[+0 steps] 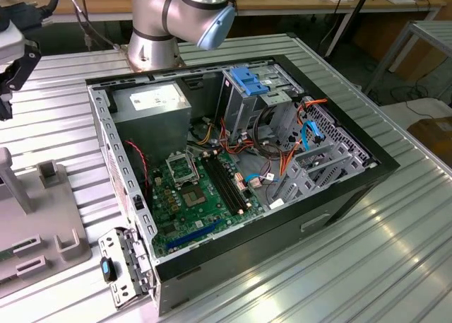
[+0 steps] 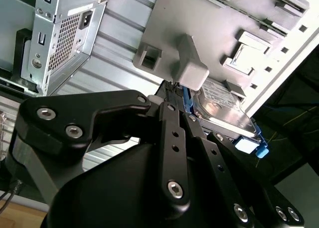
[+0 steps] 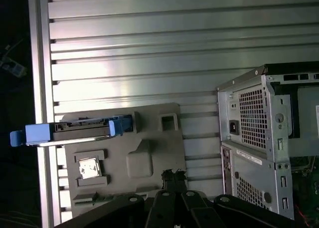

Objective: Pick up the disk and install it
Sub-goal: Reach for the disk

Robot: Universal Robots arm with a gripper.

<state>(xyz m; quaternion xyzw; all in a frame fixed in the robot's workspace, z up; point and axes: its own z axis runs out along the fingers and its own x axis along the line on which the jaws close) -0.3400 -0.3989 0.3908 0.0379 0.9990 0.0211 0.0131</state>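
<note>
The disk (image 3: 82, 129) is a dark drive with bright blue side rails, standing on edge in a slot at one end of the grey fixture plate (image 3: 149, 133). In the second wrist view the disk (image 2: 224, 106) shows its labelled face behind a grey post. My gripper (image 3: 173, 175) hangs above the fixture plate, a short way from the disk and not touching it. Its black fingers (image 2: 172, 113) are shut together with nothing between them.
The open computer case (image 1: 233, 160) lies on the ribbed metal table (image 1: 395, 252), with a motherboard, cables and a tall metal drive cage with a light-blue latch plate (image 1: 247, 79). The case's rear panel (image 3: 269, 138) is close to the fixture. The arm's base (image 1: 152, 33) stands behind the case.
</note>
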